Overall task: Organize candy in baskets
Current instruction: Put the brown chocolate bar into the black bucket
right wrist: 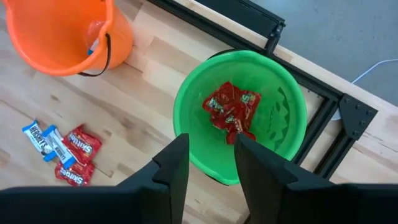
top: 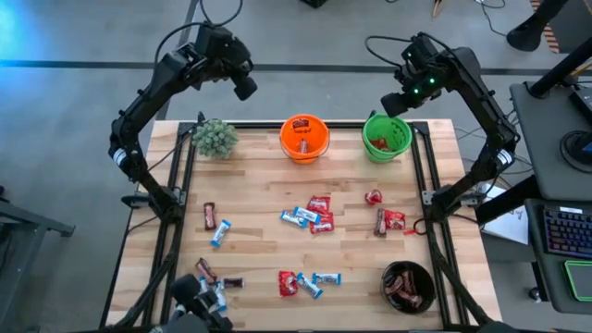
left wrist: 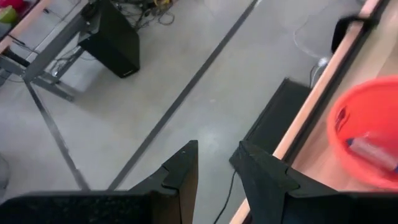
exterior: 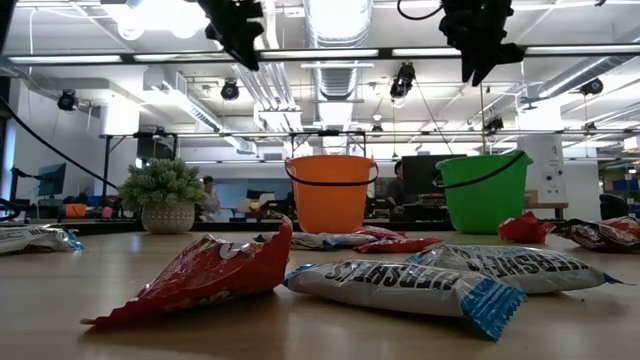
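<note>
1. The right pincer point(right wrist: 208, 158) hangs above the bright green plastic pail point(right wrist: 186, 112) at the far right of the table, its two dark fingers point(right wrist: 171, 165) set a narrow gap apart with nothing between them.
2. Shiny red wrapped candies point(right wrist: 231, 109) lie in a small heap on the floor of the green pail, straight below that gap.
3. The left pincer point(left wrist: 214, 171) is raised beyond the far edge of the light wooden table point(top: 259, 250), over the grey floor point(left wrist: 186, 74); its fingers stand a little apart and hold nothing.
4. The bright orange plastic pail point(top: 304, 138) stands at the far edge near the middle, just left of the green pail, and holds a few candies.
5. The black round bowl point(top: 408, 285) sits at the near right corner with dark brown wrapped bars in it.
6. Loose candies in red, light blue-and-white and brown wrappers point(top: 308, 217) lie scattered over the middle and near parts of the table.
7. A fuzzy grey-green potted plant point(top: 215, 137) stands at the far left.
</note>
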Tool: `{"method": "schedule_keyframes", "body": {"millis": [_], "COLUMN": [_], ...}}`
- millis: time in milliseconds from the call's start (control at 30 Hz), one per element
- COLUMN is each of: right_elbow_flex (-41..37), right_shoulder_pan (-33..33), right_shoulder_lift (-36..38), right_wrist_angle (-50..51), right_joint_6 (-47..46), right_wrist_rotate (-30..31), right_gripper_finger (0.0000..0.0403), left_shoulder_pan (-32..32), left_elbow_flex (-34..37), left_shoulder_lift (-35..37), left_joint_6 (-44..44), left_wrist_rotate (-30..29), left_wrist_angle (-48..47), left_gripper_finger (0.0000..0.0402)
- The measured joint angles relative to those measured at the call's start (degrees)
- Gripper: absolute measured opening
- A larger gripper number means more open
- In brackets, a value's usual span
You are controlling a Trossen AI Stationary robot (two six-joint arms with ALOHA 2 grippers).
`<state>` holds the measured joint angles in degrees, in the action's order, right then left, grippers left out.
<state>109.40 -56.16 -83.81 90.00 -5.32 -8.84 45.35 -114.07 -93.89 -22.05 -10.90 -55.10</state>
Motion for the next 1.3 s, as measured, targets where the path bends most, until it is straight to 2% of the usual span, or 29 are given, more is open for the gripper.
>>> {"method": "schedule_keyframes", "body": {"millis": [167, 400, 567, 667, 800, 1033, 1300], "right_elbow_flex": [0.00, 0.00, 0.00, 0.00, 0.00, 0.00, -0.07], "right_shoulder_pan": [0.01, 0.01, 0.00, 0.00, 0.00, 0.00, 0.02], "right_shoulder_lift": [0.02, 0.02, 0.02, 0.02, 0.02, 0.02, 0.02], "right_wrist_angle": [0.00, -0.26, -0.29, -0.31, -0.33, -0.59, -0.24], "right_joint_6": [0.92, 5.60, 8.06, 9.03, 9.13, 11.80, 10.71], "right_wrist_rotate": [-0.05, -0.10, -0.09, -0.09, -0.07, -0.03, -0.07], "right_gripper_finger": [0.0115, 0.0103, 0.0100, 0.0102, 0.0105, 0.0100, 0.0107], "left_shoulder_pan": [-1.01, -1.02, -1.06, -1.06, -1.38, -2.70, -5.80], "left_elbow_flex": [-7.18, -16.68, -21.04, -20.39, -20.93, -20.69, -20.69], "left_shoulder_lift": [-0.84, -3.27, -5.62, -6.12, -7.24, -7.43, -7.65], "left_joint_6": [3.99, 11.07, 12.12, 12.14, 13.51, 13.79, 7.65], "left_wrist_rotate": [-0.05, -0.57, -0.57, 0.20, 4.23, 4.40, 6.39], "left_wrist_angle": [-5.22, -6.26, -9.85, -10.98, -15.48, -17.19, -17.25], "left_gripper_finger": [0.0099, 0.0098, 0.0098, 0.0104, 0.0128, 0.0179, 0.0169]}}
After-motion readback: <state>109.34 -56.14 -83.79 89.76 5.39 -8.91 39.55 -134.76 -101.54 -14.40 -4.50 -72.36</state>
